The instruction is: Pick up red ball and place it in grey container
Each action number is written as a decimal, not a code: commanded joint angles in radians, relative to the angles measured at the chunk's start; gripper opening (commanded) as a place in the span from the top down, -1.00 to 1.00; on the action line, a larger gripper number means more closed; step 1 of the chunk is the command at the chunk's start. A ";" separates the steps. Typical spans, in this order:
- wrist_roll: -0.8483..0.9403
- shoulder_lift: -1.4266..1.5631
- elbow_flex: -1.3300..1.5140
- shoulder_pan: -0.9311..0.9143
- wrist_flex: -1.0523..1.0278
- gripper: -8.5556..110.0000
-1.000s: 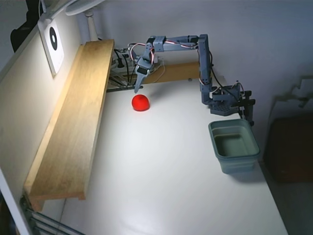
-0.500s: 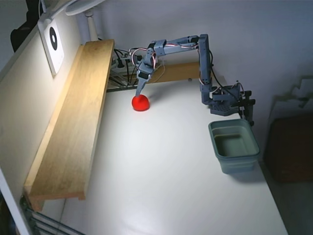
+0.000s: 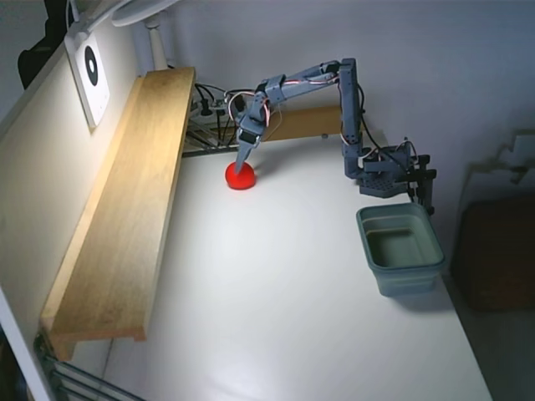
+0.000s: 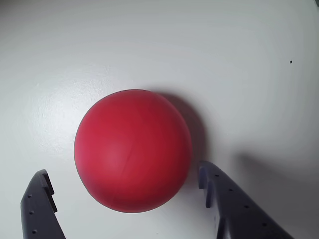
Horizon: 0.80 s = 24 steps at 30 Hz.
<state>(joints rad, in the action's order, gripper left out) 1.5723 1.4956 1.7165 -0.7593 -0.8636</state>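
- The red ball fills the middle of the wrist view, sitting on the white table with its shadow falling off to the right.
- The gripper is spread wide, one dark finger poking in at the lower left and the other at the lower right, so the ball sits between the two tips.
- Left finger has a clear strip of table between it and the ball. The right one is right up against the ball's lower right edge; I honestly can't tell if it's touching or just a hair off.
- So nothing's gripped, the ball is resting on the table.
- In the fixed view the ball is in the upper middle of the frame, just below where the gripper points down onto it.
- The arm arches over from its base at the right.
- The grey container sits at right of centre, just below the arm's base, well apart from the ball.
- A long wooden shelf runs down the left side.
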 commanded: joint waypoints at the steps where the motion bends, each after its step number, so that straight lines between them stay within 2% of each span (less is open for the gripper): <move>1: -0.002 0.029 0.017 -0.025 0.025 0.21; 24: -0.002 -0.013 0.126 -0.025 0.177 0.21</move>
<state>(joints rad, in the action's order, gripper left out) 1.5723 1.4742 1.8331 -0.7593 -0.6949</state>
